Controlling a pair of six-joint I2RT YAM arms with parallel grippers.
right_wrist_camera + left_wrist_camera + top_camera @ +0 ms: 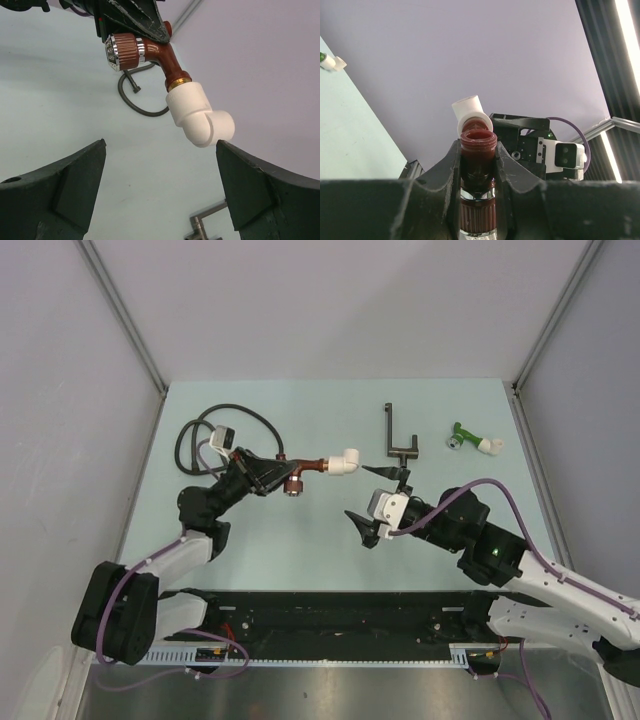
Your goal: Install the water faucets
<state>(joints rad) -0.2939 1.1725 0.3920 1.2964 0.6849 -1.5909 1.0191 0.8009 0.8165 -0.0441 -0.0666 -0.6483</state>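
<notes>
Two tools: left tool (275, 475) clamps brown faucet (308, 471), raised mid-left; right tool (372, 500) wide, empty, near its white elbow (345, 462). Centre elbow squarely before closing. Far right lies green faucet (463, 437).

Ahead of the matt black right claw (161, 150): a glossy reddish-brown faucet (162, 52), chrome-ringed, with a smooth white plastic elbow (200, 117); the surface (60, 115) is matt.

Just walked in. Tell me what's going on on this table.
The left gripper is clamped on the reddish-brown faucet, holding it up with its white elbow toward the right arm. The right gripper faces that elbow with fingers wide open, not touching it. The green faucet lies on the table at the far right, untouched.
</notes>
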